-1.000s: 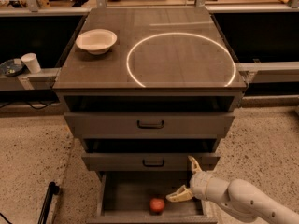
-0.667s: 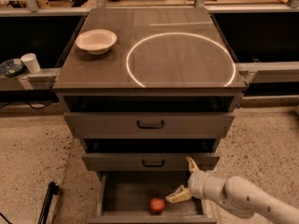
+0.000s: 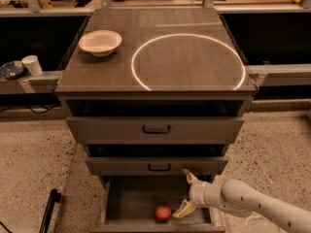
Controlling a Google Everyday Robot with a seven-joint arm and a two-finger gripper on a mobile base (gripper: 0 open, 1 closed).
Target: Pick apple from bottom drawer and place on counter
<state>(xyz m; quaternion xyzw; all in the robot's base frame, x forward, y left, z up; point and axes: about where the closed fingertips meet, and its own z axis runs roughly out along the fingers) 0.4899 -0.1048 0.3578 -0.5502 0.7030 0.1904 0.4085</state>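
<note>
A small red apple (image 3: 163, 212) lies on the dark floor of the open bottom drawer (image 3: 126, 203), near its front edge. My gripper (image 3: 186, 194) comes in from the lower right on a pale arm and hangs over the drawer's right side. Its two tan fingers are spread apart, one pointing up by the middle drawer's front, the other down just right of the apple. It holds nothing. The counter (image 3: 97, 69) is the cabinet's dark top with a large white circle (image 3: 188, 61) on it.
A white bowl (image 3: 100, 42) sits on the counter's back left. The two upper drawers (image 3: 155, 129) stick out slightly. A paper cup (image 3: 33, 65) stands on a ledge at the left. A black pole (image 3: 48, 210) leans on the speckled floor at the lower left.
The gripper has edged a little left toward the apple. The apple and the drawers have not moved.
</note>
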